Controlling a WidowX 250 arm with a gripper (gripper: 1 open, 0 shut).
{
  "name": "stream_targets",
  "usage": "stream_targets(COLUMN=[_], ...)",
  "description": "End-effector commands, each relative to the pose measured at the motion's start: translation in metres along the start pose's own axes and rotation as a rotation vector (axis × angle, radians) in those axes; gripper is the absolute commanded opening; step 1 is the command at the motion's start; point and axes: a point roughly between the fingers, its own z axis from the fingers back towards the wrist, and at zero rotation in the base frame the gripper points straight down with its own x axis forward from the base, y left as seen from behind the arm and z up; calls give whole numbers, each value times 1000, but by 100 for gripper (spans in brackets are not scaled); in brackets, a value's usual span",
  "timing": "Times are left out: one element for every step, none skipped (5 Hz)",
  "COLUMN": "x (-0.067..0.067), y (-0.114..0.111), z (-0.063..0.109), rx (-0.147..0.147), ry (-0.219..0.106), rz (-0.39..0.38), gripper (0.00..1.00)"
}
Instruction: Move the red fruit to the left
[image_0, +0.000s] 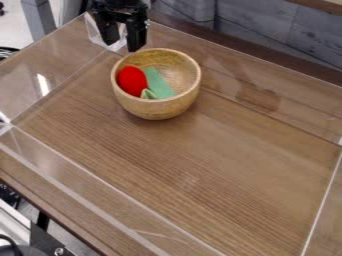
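Note:
The red fruit (131, 78) lies inside the wooden bowl (174, 100), on its left side, next to a flat light-green block (162, 84). The black gripper (122, 36) hangs above the bowl's far left rim, apart from the fruit. Its fingers (135, 38) stand spread and hold nothing.
A clear plastic wall (54, 75) runs along the left and front of the wooden table (201, 170). The bowl stands at the back left of the enclosed area. A grey surface lies behind the table at the top right.

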Motion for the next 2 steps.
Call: stream_targets(x=[9, 14], y=[-4, -17], z=[11, 18], rx=[24, 24], ry=[-38, -29], rz=[6, 2], gripper=[100, 100])
